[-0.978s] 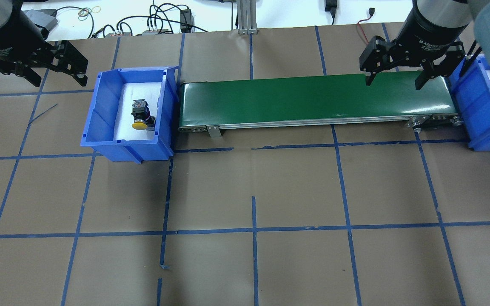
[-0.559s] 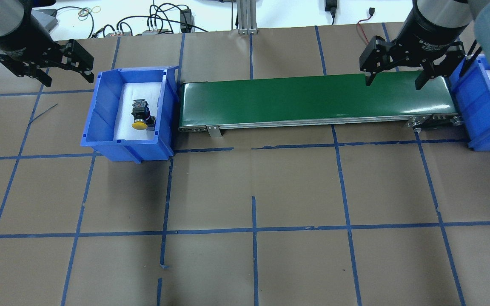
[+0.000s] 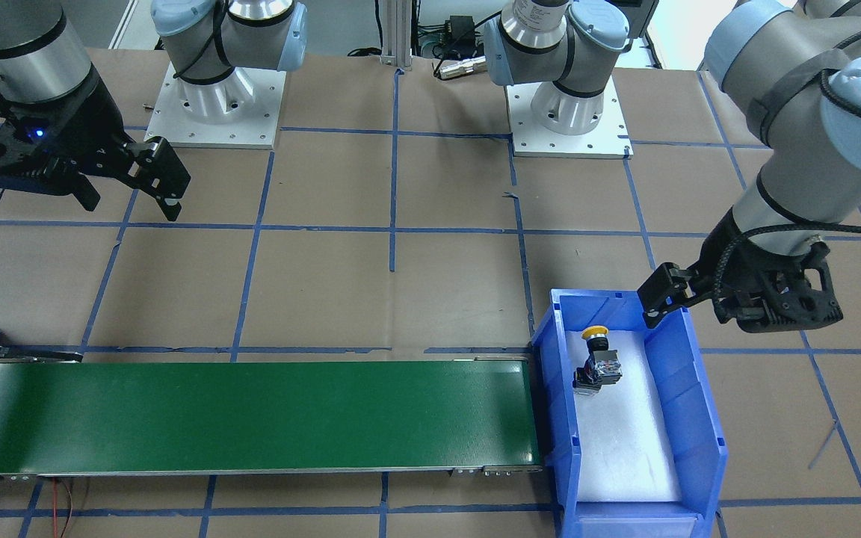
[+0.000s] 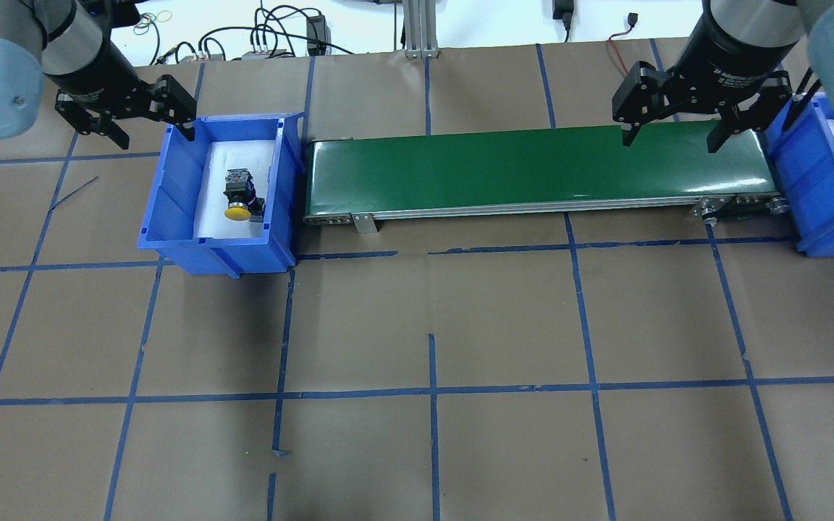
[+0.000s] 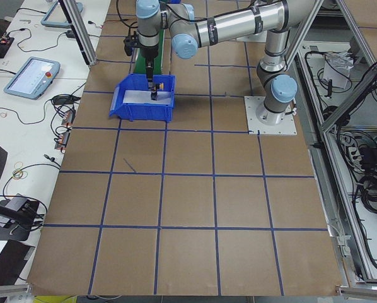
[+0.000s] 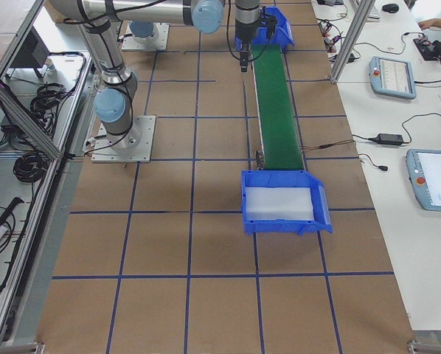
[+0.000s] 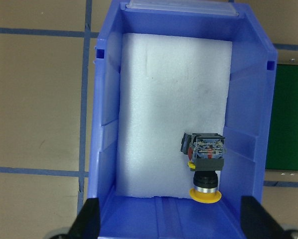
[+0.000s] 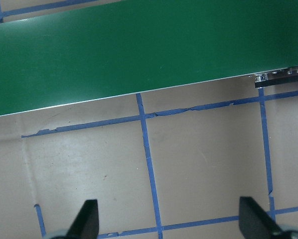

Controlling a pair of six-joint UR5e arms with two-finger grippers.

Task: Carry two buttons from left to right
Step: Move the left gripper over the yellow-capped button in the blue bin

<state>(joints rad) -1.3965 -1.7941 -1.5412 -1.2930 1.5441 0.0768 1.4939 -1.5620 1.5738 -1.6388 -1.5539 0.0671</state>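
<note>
The yellow-capped button (image 4: pixel 237 197) lies on its side on white foam in the left blue bin (image 4: pixel 171 189), cap toward the robot; it also shows in the front view (image 3: pixel 596 356) and the left wrist view (image 7: pixel 205 162). A second switch block (image 7: pixel 185 144) with a trace of red sits tight against it, its cap hidden. My left gripper (image 4: pixel 153 134) hangs open above the bin's far left corner, with nothing between its fingers (image 7: pixel 89 221). My right gripper (image 4: pixel 670 140) hovers open and empty over the right end of the green conveyor belt (image 4: pixel 533 170).
The conveyor runs from the left bin to a second blue bin (image 4: pixel 819 189) with white foam at the right edge. Blue tape lines grid the brown paper-covered table (image 4: pixel 431 325). Cables and a metal post (image 4: pixel 417 29) lie beyond the far edge.
My left gripper has moved right, from well left of the bin to over the bin's far left corner. The right gripper and the buttons have not moved.
</note>
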